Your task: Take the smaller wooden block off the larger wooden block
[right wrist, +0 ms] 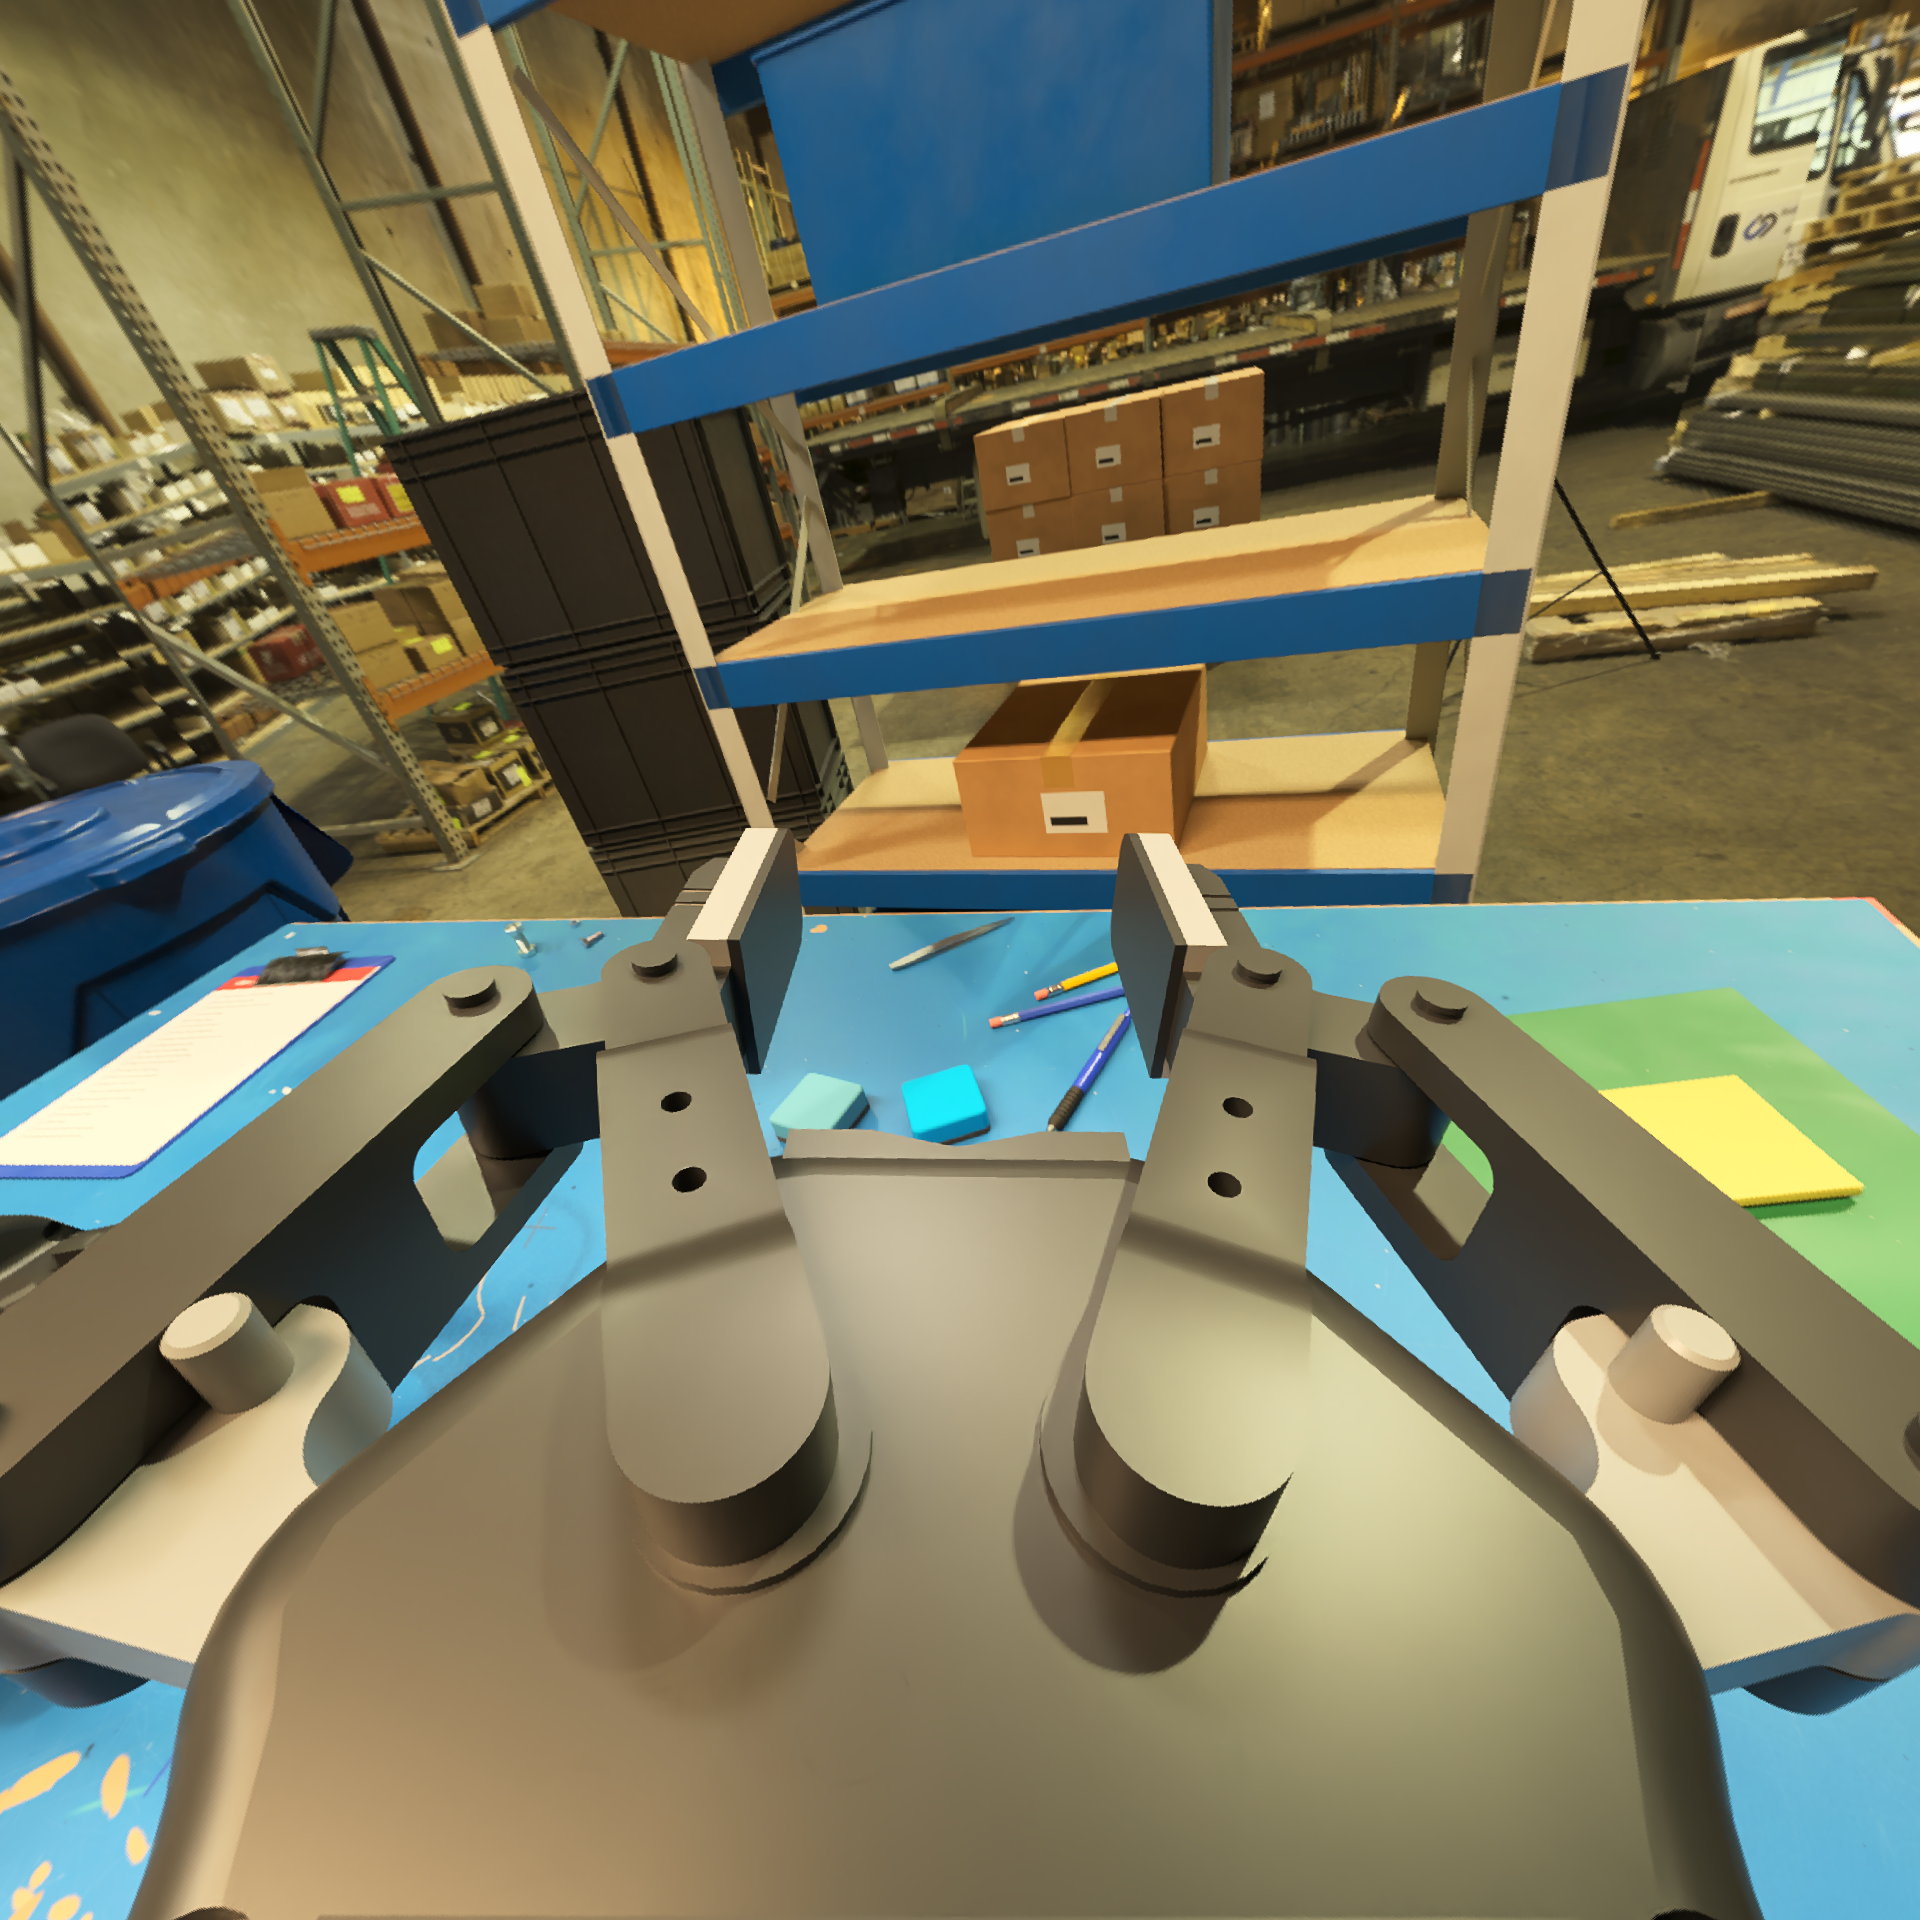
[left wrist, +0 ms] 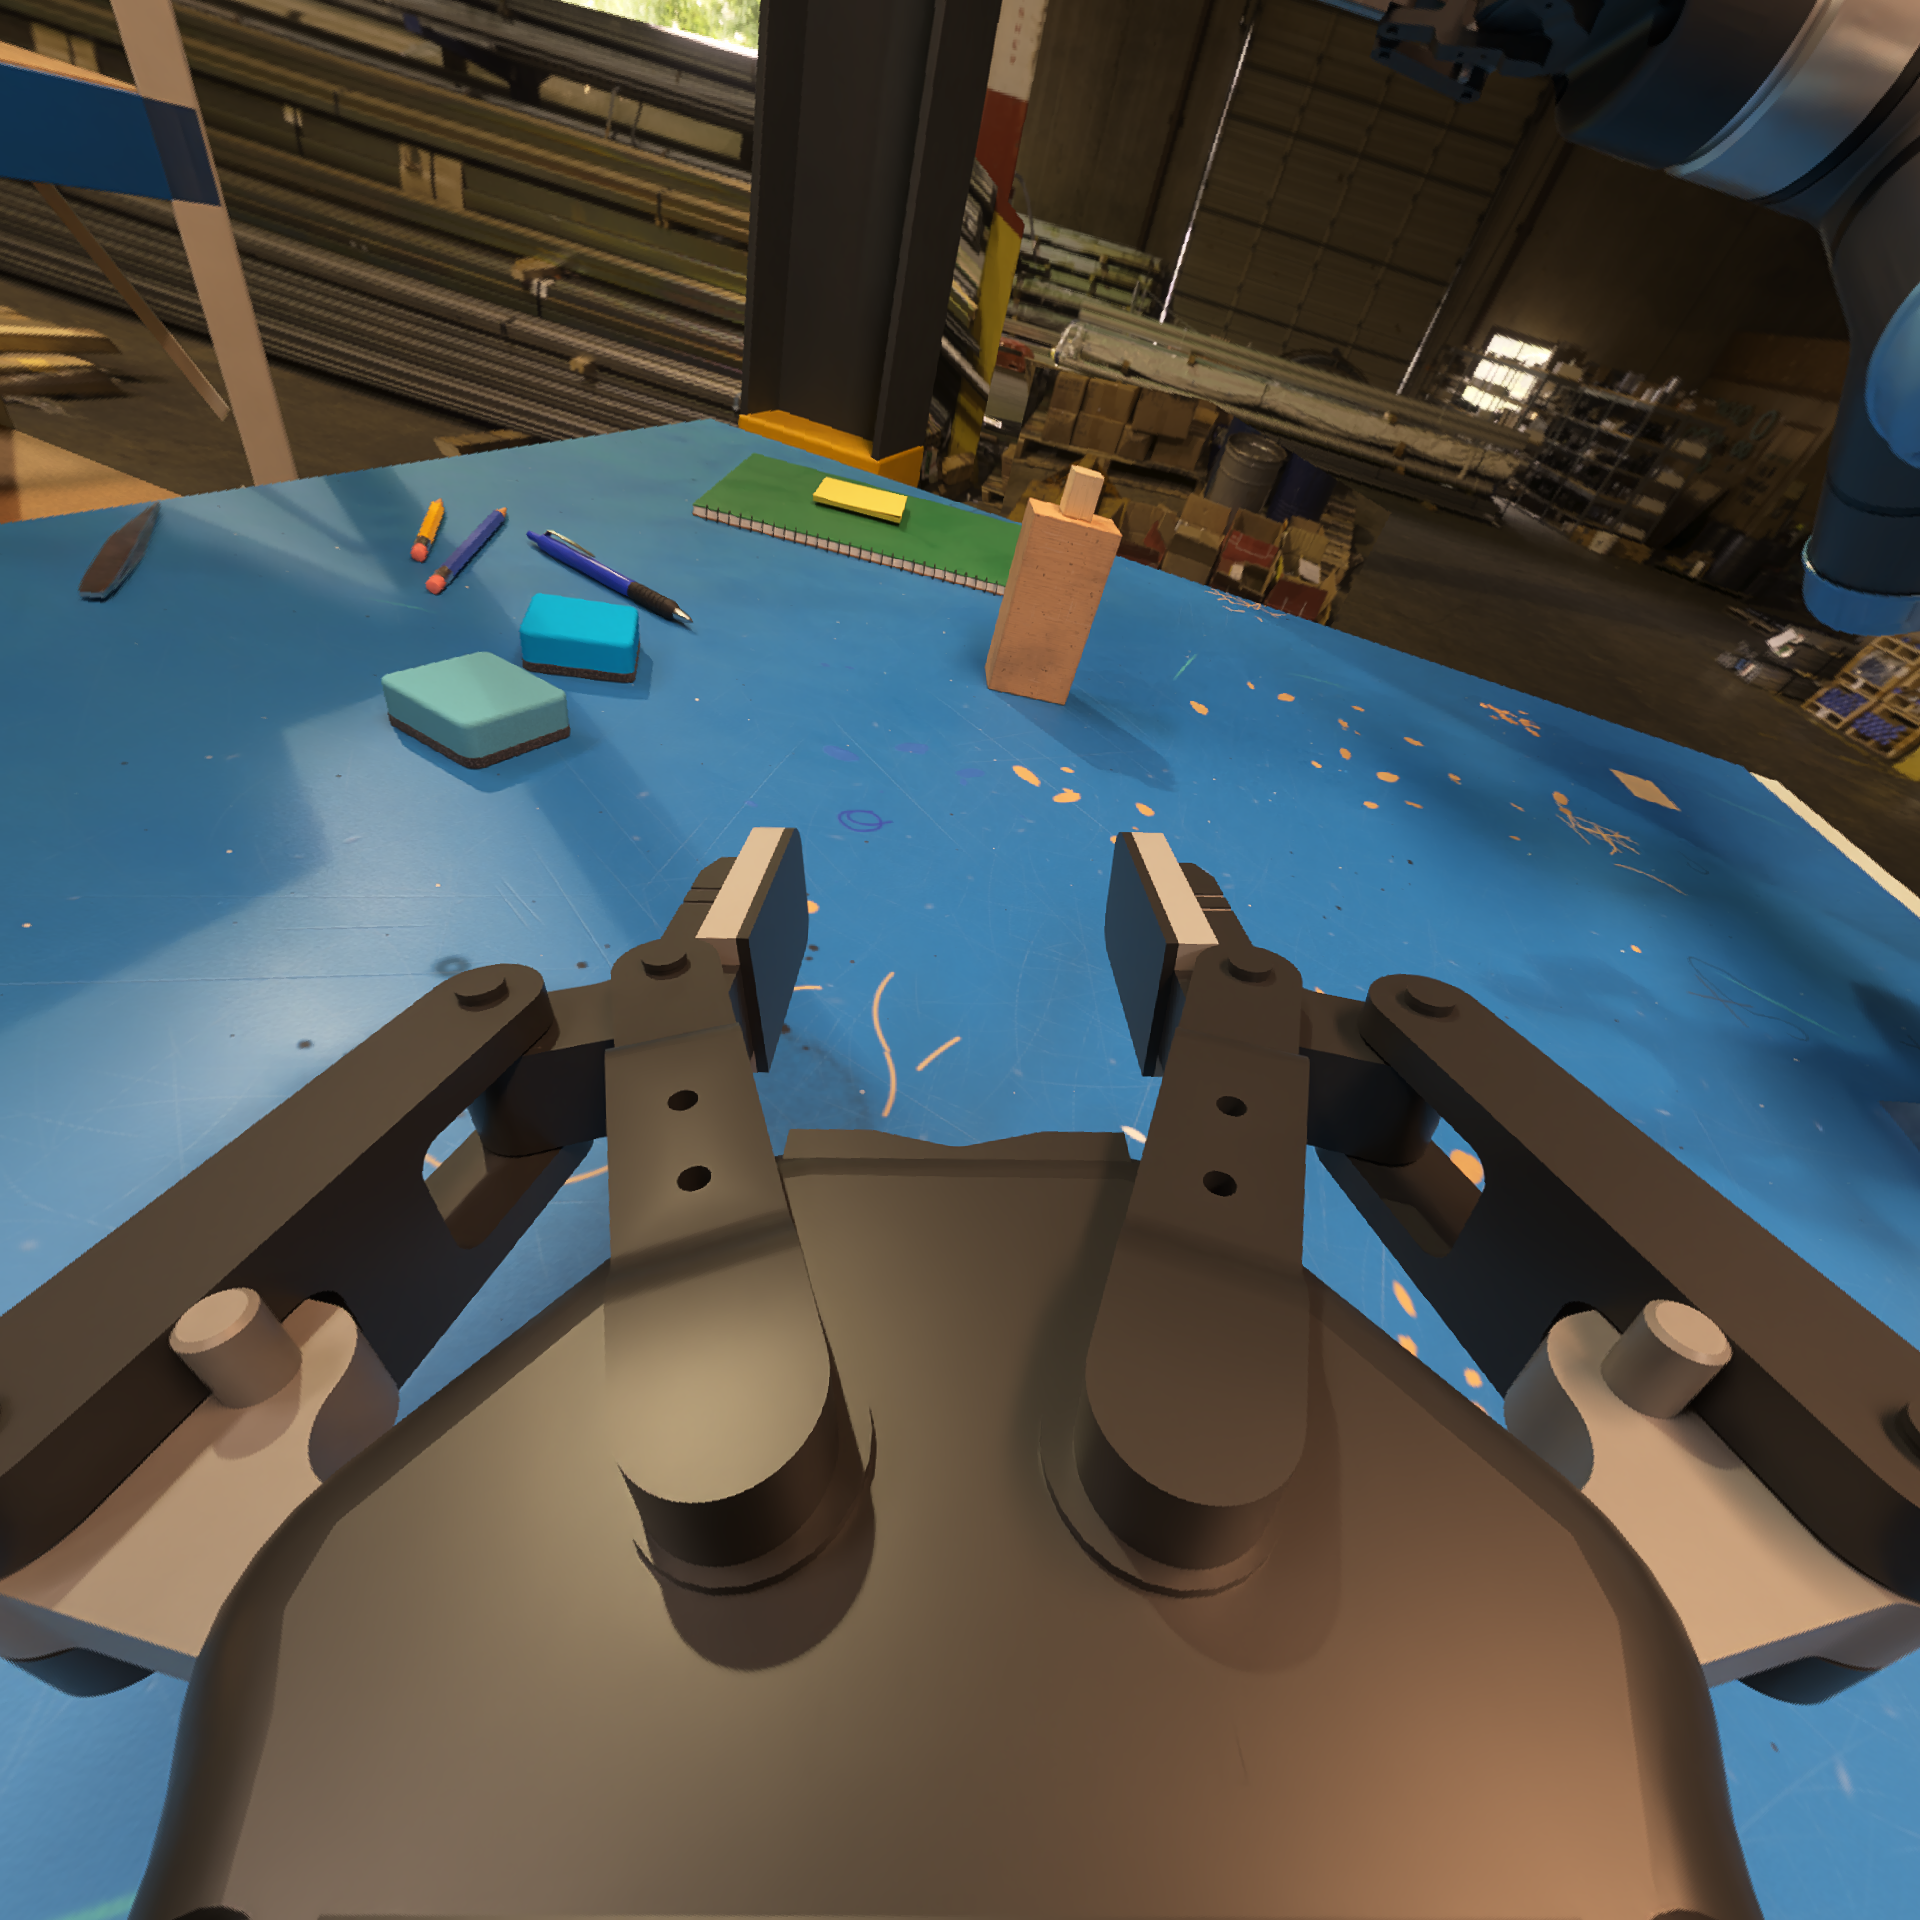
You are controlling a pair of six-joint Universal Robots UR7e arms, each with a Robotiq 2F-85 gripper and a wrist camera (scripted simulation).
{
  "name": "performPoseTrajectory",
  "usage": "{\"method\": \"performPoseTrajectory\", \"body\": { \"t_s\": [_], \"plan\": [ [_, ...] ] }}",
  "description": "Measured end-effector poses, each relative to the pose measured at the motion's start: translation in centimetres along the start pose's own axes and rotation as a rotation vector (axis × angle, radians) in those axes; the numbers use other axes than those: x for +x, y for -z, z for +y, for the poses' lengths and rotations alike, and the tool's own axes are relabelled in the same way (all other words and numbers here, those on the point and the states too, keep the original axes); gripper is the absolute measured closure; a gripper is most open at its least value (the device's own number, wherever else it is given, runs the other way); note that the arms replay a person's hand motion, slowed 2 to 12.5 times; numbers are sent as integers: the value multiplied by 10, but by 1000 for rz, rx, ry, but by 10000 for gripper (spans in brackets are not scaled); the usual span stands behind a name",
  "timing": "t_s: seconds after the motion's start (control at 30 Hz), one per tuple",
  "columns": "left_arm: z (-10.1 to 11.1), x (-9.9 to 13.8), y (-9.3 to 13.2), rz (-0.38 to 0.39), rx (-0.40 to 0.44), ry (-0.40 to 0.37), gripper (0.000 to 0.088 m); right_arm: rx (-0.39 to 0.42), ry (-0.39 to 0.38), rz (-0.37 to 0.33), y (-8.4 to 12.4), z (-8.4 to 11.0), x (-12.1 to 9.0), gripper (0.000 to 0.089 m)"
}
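Wooden smaller block atop upright larger block; left gripper, right gripper wide apart, empty.

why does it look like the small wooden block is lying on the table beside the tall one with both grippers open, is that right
Not quite: the left wrist view shows the small wooden block standing on top of the tall wooden block. The left gripper and right gripper are indeed open.
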State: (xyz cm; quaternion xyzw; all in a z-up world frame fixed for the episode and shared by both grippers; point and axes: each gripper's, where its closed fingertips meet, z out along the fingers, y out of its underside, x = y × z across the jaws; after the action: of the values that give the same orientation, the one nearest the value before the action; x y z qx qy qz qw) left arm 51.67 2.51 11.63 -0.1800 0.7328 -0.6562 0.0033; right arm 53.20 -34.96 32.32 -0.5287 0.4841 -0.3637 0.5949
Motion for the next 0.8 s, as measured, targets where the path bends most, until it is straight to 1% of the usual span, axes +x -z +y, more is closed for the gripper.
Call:
{"method": "performPoseTrajectory", "body": {
  "t_s": [0.43,0.8],
  "plan": [
    [2,0,-2,-1,-7,-4,360,95,-24,-74,1,-21,-12,352],
    [3,0,-3,-2,-12,-3,360,153,-32,-108,2,-37,-19,352]
  ]
}}
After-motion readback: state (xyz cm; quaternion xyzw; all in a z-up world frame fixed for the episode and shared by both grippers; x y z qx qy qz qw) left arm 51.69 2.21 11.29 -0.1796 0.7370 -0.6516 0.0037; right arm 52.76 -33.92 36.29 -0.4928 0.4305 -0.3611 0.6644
